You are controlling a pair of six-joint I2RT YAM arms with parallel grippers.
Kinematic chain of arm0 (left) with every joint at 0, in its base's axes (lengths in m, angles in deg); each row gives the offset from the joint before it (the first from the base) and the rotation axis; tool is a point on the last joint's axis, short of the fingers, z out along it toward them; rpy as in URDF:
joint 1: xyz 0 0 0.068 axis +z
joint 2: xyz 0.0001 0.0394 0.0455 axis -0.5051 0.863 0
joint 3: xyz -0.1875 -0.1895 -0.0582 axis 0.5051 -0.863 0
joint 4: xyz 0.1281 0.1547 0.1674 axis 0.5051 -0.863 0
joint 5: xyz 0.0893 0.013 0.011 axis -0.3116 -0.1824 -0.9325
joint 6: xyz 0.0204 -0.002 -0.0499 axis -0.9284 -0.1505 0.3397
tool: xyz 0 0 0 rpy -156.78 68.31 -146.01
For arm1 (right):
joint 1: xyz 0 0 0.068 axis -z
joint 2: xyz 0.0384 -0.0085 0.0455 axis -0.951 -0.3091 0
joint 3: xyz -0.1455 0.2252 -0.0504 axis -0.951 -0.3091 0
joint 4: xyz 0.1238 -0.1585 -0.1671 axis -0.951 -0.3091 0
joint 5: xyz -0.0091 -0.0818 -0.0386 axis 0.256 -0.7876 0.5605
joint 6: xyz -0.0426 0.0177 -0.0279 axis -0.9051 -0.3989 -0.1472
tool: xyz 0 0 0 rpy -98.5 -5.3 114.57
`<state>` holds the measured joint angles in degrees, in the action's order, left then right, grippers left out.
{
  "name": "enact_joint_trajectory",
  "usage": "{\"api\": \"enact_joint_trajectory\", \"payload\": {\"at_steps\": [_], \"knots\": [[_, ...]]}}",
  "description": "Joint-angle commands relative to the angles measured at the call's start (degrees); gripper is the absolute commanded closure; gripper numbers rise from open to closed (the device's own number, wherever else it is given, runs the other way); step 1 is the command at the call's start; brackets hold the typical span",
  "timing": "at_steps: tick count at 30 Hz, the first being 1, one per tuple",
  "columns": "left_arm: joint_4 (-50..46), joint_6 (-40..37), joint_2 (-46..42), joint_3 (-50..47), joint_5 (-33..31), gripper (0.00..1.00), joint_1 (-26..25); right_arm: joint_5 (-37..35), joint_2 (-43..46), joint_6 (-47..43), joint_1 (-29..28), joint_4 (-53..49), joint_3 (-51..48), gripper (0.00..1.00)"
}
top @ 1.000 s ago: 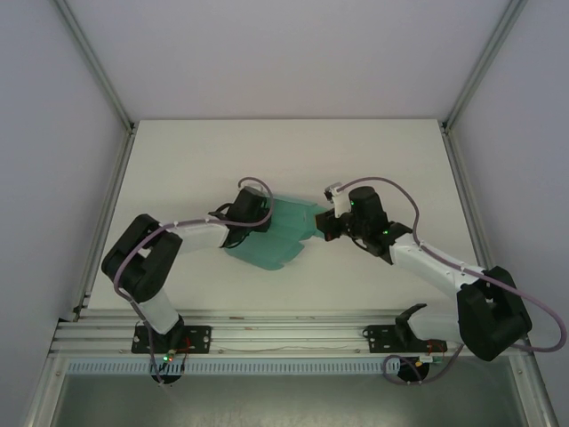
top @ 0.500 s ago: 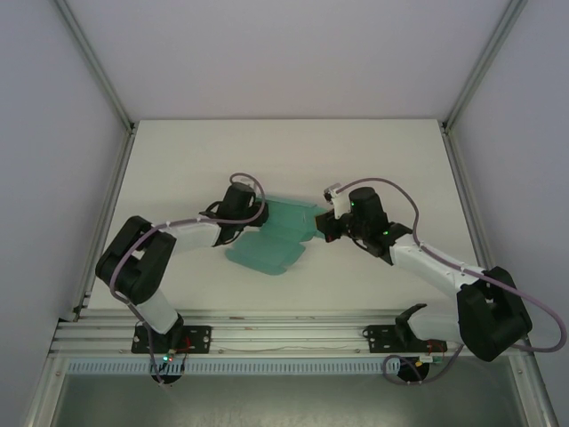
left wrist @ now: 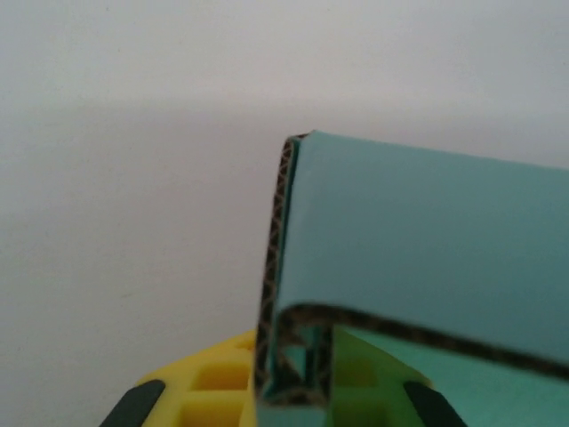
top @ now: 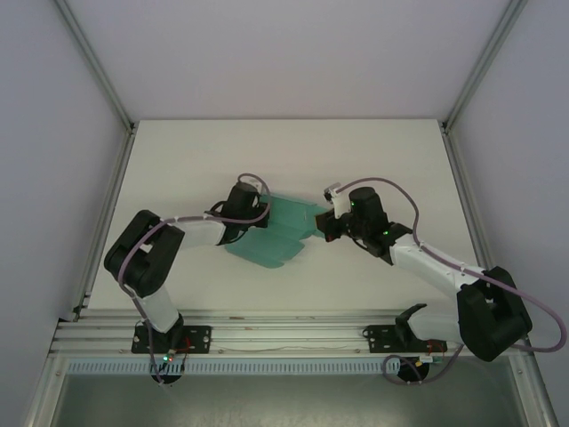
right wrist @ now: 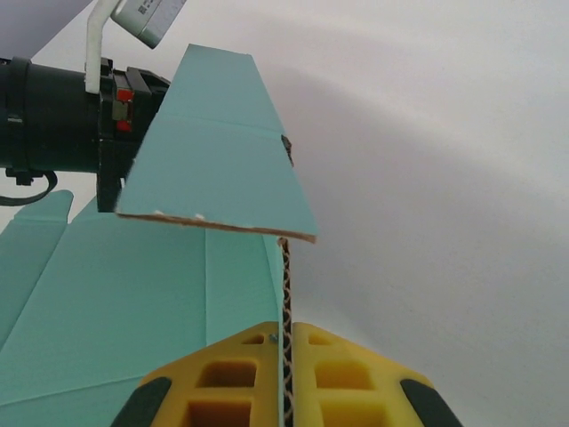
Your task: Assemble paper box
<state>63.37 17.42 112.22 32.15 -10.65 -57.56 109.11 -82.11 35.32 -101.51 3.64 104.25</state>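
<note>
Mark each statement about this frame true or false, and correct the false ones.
1. The paper box is a finished, closed box. False: it is a mostly flat teal-green sheet with some flaps raised.
2. The right hand is shut on an edge of the paper box. True.
3. The left hand hangs open, away from the paper box. False: it grips a folded part of it.
4. The paper box lies near the middle of the table, between the two hands. True.
5. The paper box is red. False: it is teal-green.

No legible text — no labels, numbers.
</note>
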Motion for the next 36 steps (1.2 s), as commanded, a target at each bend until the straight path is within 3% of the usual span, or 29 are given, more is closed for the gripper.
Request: {"api": "enact_joint_trajectory", "payload": {"at_steps": [1,4,10,12,14,15,18,20,27,31,36], "knots": [[-6.2,1.4,2.5,1.6,-16.3,1.00,-0.6,-1.9,2.3,-0.3,0.1,0.0,-0.7,1.00],[-11.1,4.0,2.9,3.1,-27.9,1.00,-2.2,-4.3,3.2,0.4,-0.1,0.2,-1.3,1.00],[-19.0,7.2,4.8,5.4,-38.4,1.00,-2.7,-7.0,4.2,0.6,-0.3,0.5,-2.3,1.00],[-19.6,5.4,5.2,5.9,-39.1,1.00,-3.3,-8.8,4.1,1.2,-0.3,0.6,-2.3,1.00],[-14.9,3.2,3.1,3.7,-33.1,1.00,-3.5,-12.0,3.5,2.1,-0.3,1.1,-2.2,1.00],[-12.1,3.1,1.3,2.2,-29.7,1.00,-3.5,-14.0,3.0,2.8,-0.2,1.6,-2.1,0.96],[-6.1,3.6,-4.7,-1.0,-21.6,1.00,-3.5,-17.2,1.8,3.0,-0.2,2.3,-1.5,0.69],[-3.5,3.1,-8.5,-2.4,-18.2,1.00,-3.6,-16.9,1.7,2.6,-0.2,3.0,-0.9,0.59],[-4.6,2.3,-16.3,-4.9,-24.4,1.00,-3.9,-21.2,4.8,7.1,-0.1,3.8,2.3,0.19],[-5.6,2.7,-18.3,-6.0,-27.1,1.00,-4.2,-23.8,7.9,11.8,0.0,4.0,5.3,0.08],[-3.7,3.4,-21.1,-8.0,-23.8,1.00,-4.2,-20.4,5.8,11.9,0.0,1.0,8.4,0.07]]}}
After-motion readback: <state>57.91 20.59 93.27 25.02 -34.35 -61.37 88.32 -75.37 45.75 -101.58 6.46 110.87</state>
